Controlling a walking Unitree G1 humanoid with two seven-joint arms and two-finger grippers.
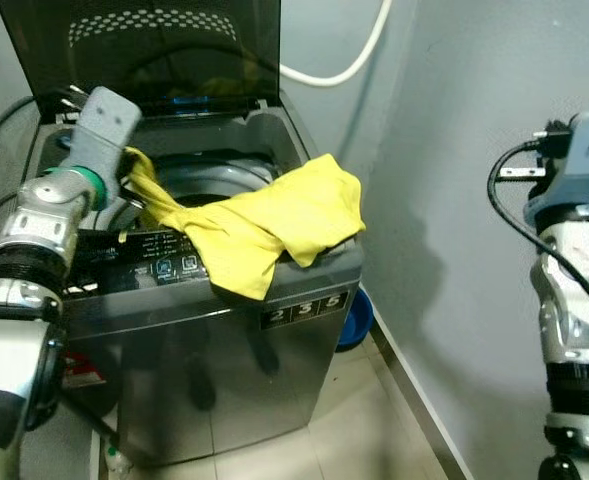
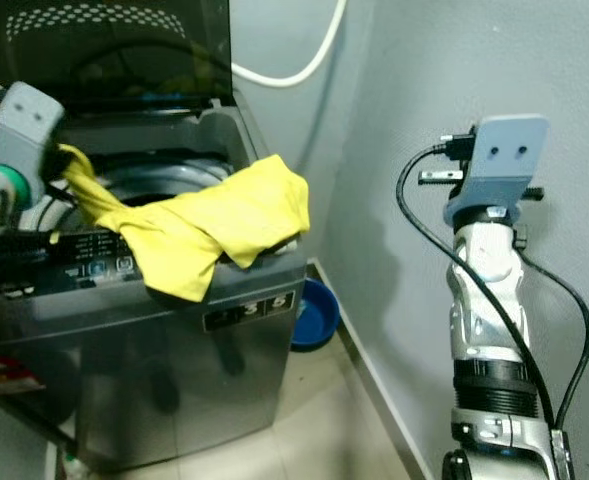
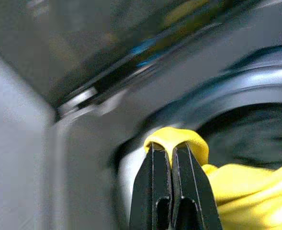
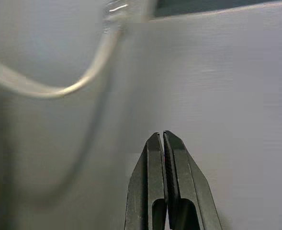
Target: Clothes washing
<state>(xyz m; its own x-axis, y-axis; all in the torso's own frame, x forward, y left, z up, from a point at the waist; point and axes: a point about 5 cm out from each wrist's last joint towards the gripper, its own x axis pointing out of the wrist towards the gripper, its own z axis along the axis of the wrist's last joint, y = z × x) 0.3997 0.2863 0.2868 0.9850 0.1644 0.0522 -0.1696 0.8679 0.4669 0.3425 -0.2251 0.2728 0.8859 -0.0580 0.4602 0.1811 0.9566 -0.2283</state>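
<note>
Grey walls [image 1: 454, 200] close in a small corner, and a grey washing machine [image 1: 224, 350] stands against them with its dark lid [image 1: 144, 50] tipped up and open. Pale floor tiles [image 1: 354, 420] run along the right side of the machine, and that strip is the open room I have for moving. A blue bowl [image 2: 314, 312] sits on the floor there, tucked between the machine and the wall. A white hose [image 1: 359, 55] loops down the wall behind the lid.

My left claw [image 3: 172, 149] is up at the left edge of the tub opening. Its two black fingers are squeezed tight on a fold of the yellow cloth [image 1: 264, 220]. From my pinch the cloth runs across the front rim of the tub, over the button panel [image 1: 159, 258], and lies spread on the front right corner of the machine top. One flap hangs over the front edge, just above the numbers 2 3 5 [image 1: 305, 310] on the front.

Inside the round tub [image 1: 209, 180] it looks dark, and I cannot tell what is in there.

My right claw [image 4: 163, 139] is held up on the right, well apart from the machine, facing the bare wall. Its fingers are pressed together with nothing between them. A black cable [image 2: 474, 280] loops beside my right arm.
</note>
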